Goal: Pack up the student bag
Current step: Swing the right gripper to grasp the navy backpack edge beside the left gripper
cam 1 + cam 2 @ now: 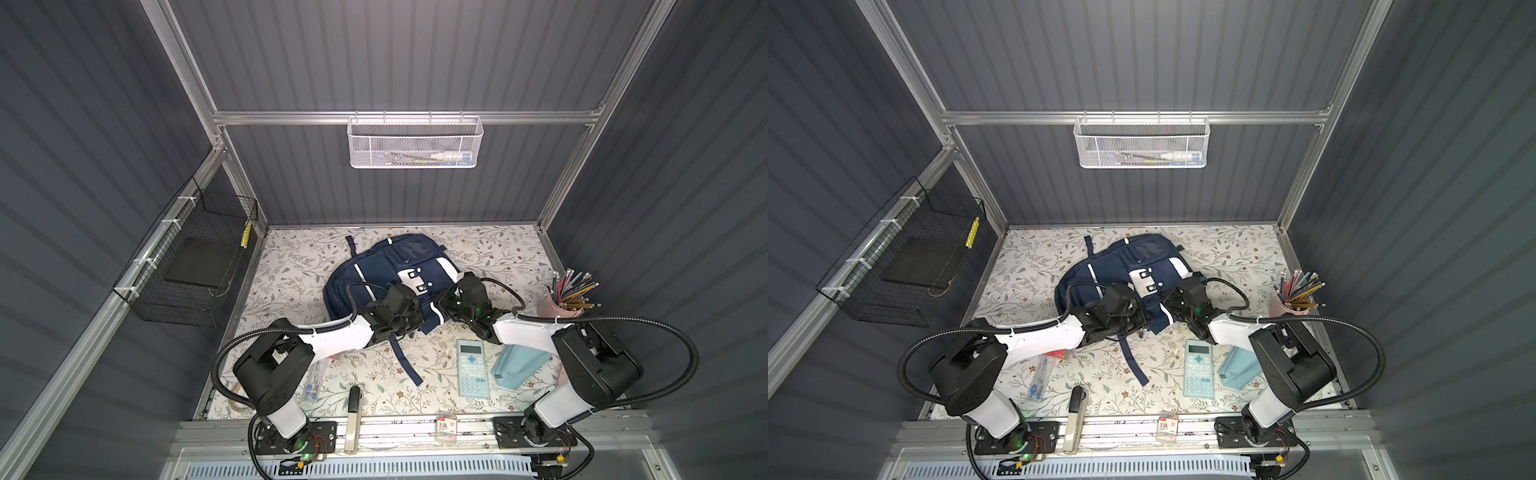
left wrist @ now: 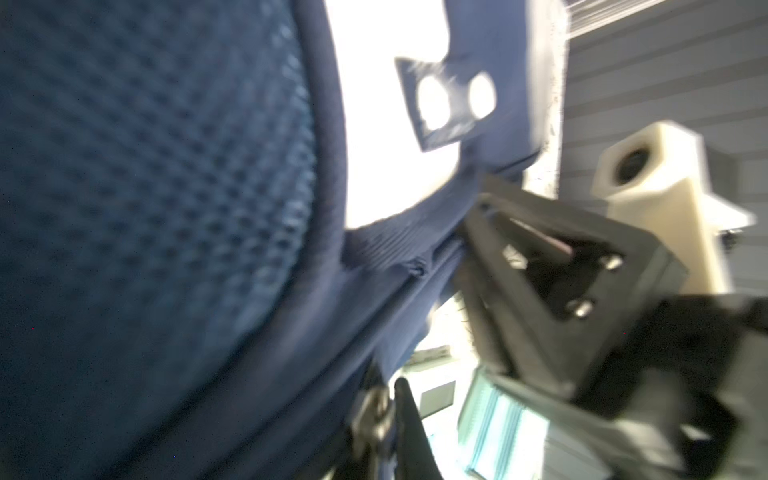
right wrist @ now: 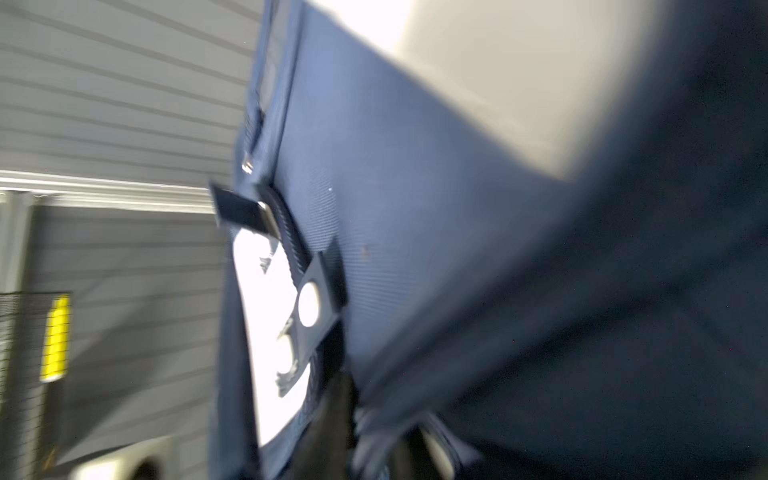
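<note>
The student bag (image 1: 374, 270) (image 1: 1104, 266), navy with white stripes and a white patch, lies flat in the middle of the floral table in both top views. My left gripper (image 1: 415, 322) (image 1: 1140, 322) sits at the bag's near edge. In the left wrist view this gripper (image 2: 386, 415) is shut on the bag (image 2: 166, 208) at a metal zip pull (image 2: 374, 415). My right gripper (image 1: 444, 305) (image 1: 1169, 301) meets the same edge just to the right. In the right wrist view it (image 3: 365, 436) is shut on a fold of the bag's (image 3: 415, 208) fabric.
A pale blue calculator (image 1: 473, 368) and a light-blue pouch (image 1: 519, 365) lie near the right arm. A pink cup of pencils (image 1: 561, 307) stands far right. A stapler (image 1: 353, 411) and a clear packet (image 1: 313, 380) lie front left. A black wire basket (image 1: 191, 266) hangs left, a white mesh basket (image 1: 415, 141) behind.
</note>
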`<state>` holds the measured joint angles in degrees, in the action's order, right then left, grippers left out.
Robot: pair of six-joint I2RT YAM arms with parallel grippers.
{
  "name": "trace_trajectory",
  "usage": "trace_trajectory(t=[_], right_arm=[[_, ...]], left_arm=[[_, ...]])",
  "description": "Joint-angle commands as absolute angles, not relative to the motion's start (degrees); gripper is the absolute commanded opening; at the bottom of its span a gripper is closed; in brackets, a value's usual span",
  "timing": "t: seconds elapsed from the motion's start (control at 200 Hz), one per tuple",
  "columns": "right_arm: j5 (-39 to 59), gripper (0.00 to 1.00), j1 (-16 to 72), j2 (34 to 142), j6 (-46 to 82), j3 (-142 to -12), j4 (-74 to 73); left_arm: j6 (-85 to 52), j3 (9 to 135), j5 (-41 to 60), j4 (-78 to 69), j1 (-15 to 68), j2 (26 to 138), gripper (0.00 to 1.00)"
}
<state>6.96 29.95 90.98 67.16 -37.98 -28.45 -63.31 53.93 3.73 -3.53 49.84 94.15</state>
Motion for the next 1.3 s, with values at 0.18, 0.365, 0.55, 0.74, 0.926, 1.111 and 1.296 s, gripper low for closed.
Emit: trace_trajectory(t=[0.18,0.365,0.55,0.74,0.926,1.111,1.296], right_arm=[[2.7,0.00,27.7,83.7,58.3,-38.1,-17.8],[1.8,0.00,25.5,83.1,55.2,-39.6,-13.9],[3.6,0.00,19.7,83.8,56.7,-39.2,-14.7],[4.2,0.00,14.6,82.7,56.5,-39.9,-13.4],[5.8,0.00,12.9,83.2,57.8,-41.6,-14.0],[5.3,0.00,10.0,82.5,56.5,-40.9,-12.5],[6.1,0.00,7.9,85.5,55.4,-42.8,-11.4]], left_arm=[[-52.1,57.1,1.3,12.2,49.3,86.8,0.00],[-48.7,57.5,0.0,17.1,49.0,86.4,0.00],[-45.1,60.5,3.8,19.8,48.0,89.7,0.00],[-44.2,61.0,7.6,18.3,47.2,92.4,0.00],[-44.7,62.2,11.5,16.5,47.2,94.4,0.00],[-41.2,62.2,7.1,23.0,47.2,93.8,0.00],[-35.7,64.4,11.1,27.9,46.9,93.0,0.00]])
